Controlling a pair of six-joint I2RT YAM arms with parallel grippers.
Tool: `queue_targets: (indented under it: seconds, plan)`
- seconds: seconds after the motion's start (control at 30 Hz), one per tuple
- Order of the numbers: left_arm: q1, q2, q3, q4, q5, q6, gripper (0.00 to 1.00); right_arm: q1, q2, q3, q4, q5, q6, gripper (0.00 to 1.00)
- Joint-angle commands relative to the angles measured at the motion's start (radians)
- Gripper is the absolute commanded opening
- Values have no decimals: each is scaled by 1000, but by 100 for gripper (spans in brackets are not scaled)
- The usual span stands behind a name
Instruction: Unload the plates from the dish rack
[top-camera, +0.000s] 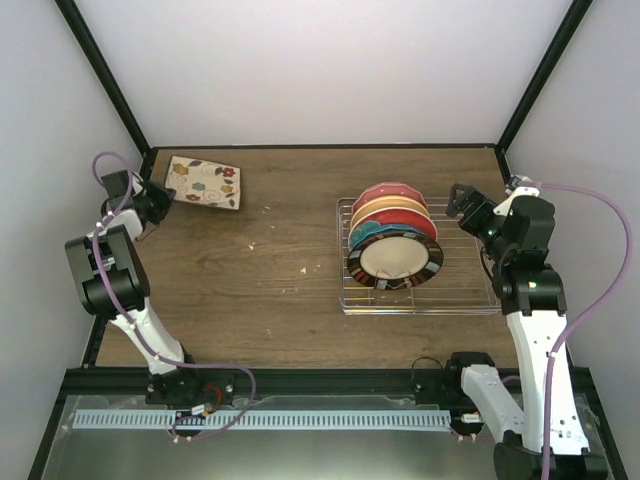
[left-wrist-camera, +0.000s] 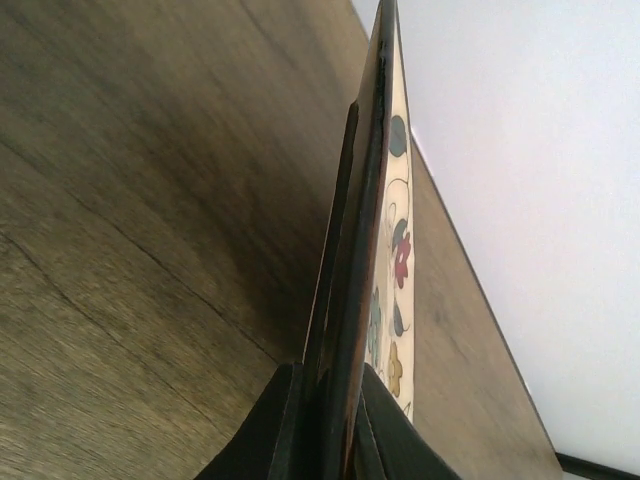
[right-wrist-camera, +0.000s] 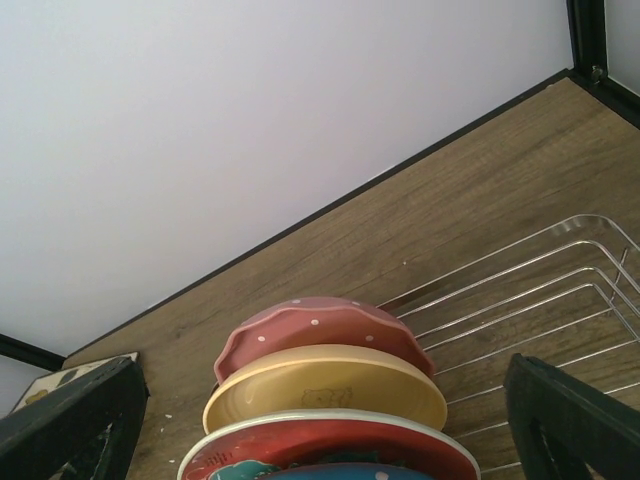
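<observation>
The silver wire dish rack (top-camera: 470, 292) stands right of centre and holds several plates on edge: pink-red scalloped (top-camera: 390, 190) at the back, orange-yellow (top-camera: 392, 208), red (top-camera: 395, 222), teal (top-camera: 365, 238), and the cream plate with a dark striped rim (top-camera: 395, 260) in front. The square cream floral plate (top-camera: 203, 182) is at the far left corner. My left gripper (top-camera: 160, 200) is shut on its edge; the left wrist view shows the plate (left-wrist-camera: 398, 260) edge-on between my fingers (left-wrist-camera: 270, 430). My right gripper (top-camera: 462, 200) is open high above the rack's right end, to the right of the plates.
The black frame posts (top-camera: 105, 80) and white walls close in the back and sides. A black rail (top-camera: 320, 380) runs along the near edge between the arm bases. Small crumbs (top-camera: 250, 245) lie on the wooden table.
</observation>
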Motion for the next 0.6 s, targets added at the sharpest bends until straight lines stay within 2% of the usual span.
queue_targets:
  seconds: [0.0,0.33,0.43,0.57]
  plan:
    - [1,-2,42,185,87,-17,4,7,-15,54,-4,19,-10,100]
    - [29,54,32,96,102,33,5,7,-33,63,-25,31,6,100]
    - [40,64,23,72,104,52,15,7,-42,55,-26,29,17,100]
    - [50,71,8,52,104,75,34,7,-51,47,-33,24,28,100]
